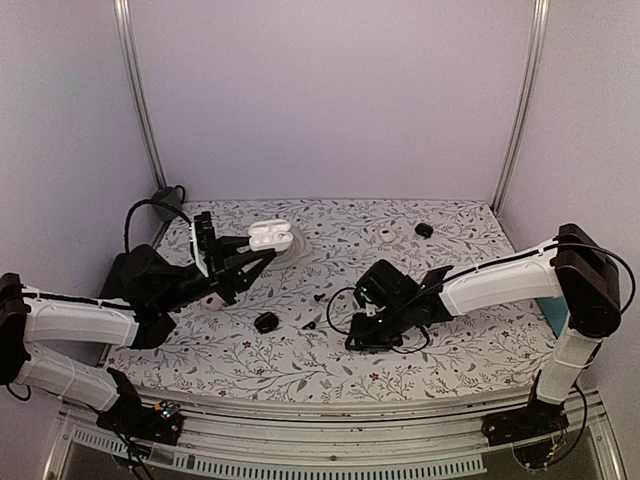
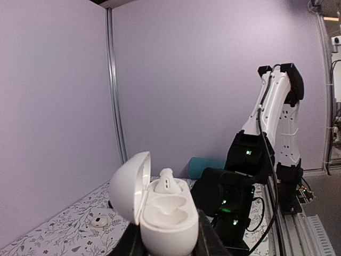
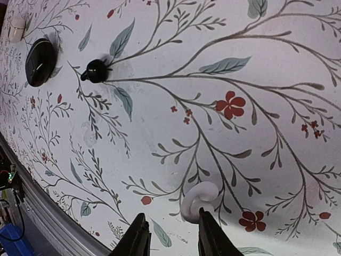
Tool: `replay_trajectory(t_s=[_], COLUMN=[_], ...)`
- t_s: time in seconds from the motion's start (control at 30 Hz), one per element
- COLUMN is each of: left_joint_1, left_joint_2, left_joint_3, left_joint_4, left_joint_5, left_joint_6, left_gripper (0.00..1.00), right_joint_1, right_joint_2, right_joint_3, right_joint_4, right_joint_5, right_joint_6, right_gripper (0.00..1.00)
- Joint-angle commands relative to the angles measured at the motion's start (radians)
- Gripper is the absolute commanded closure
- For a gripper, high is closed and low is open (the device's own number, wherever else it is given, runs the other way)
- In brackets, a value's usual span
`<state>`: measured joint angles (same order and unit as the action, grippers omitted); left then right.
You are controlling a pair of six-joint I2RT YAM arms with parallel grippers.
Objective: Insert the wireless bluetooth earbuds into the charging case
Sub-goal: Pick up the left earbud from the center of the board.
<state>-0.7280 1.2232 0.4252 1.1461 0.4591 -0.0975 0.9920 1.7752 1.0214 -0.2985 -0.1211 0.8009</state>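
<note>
My left gripper [image 1: 255,252] is shut on the white charging case [image 1: 270,237] and holds it above the table's back left, lid open. In the left wrist view the case [image 2: 165,224] sits between my fingers [image 2: 210,240] with one white earbud [image 2: 168,181] seated in its far slot; the near slot is empty. My right gripper [image 1: 365,328] is low over the table's middle, jaws open. In the right wrist view a second white earbud [image 3: 198,200] lies on the cloth, touching the tip of the right finger [image 3: 210,237], mostly outside the gap of the gripper [image 3: 170,232].
A black oval piece [image 1: 265,322] and small black bits [image 1: 311,325] lie left of the right gripper. A cream piece [image 1: 386,236] and a black piece [image 1: 424,230] lie at the back. A teal object [image 2: 205,166] stands by the right arm.
</note>
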Motion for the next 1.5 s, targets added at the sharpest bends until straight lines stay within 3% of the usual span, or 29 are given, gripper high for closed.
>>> replay_trajectory(t_s=[0.0, 0.27, 0.87, 1.0, 1.1, 1.3, 1.47], left_joint_1=[0.011, 0.01, 0.011, 0.011, 0.01, 0.046, 0.102], left_joint_2=[-0.001, -0.004, -0.006, -0.003, 0.006, 0.023, 0.06], left_joint_3=[-0.011, -0.011, -0.012, -0.012, -0.009, -0.007, 0.024], left_joint_4=[0.014, 0.014, 0.011, 0.008, 0.01, 0.027, 0.006], left_joint_5=[0.004, 0.004, 0.011, 0.01, 0.012, 0.032, 0.167], left_joint_6=[0.006, 0.005, 0.007, 0.009, 0.006, -0.03, -0.059], left_gripper=[1.0, 1.0, 1.0, 1.0, 1.0, 1.0, 1.0], right_joint_1=[-0.01, -0.014, -0.035, -0.036, -0.038, -0.037, -0.024], right_joint_2=[-0.003, -0.001, 0.003, -0.002, -0.027, -0.18, -0.346], right_joint_3=[-0.029, -0.03, -0.049, -0.049, -0.056, -0.073, -0.03], right_joint_4=[-0.045, -0.044, 0.004, 0.006, 0.012, 0.061, 0.101], right_joint_5=[0.039, 0.047, 0.026, 0.032, 0.055, 0.099, 0.059], right_joint_6=[0.011, 0.011, 0.017, 0.014, 0.0, -0.157, -0.383], right_gripper=[0.67, 0.68, 0.8, 0.95, 0.97, 0.98, 0.98])
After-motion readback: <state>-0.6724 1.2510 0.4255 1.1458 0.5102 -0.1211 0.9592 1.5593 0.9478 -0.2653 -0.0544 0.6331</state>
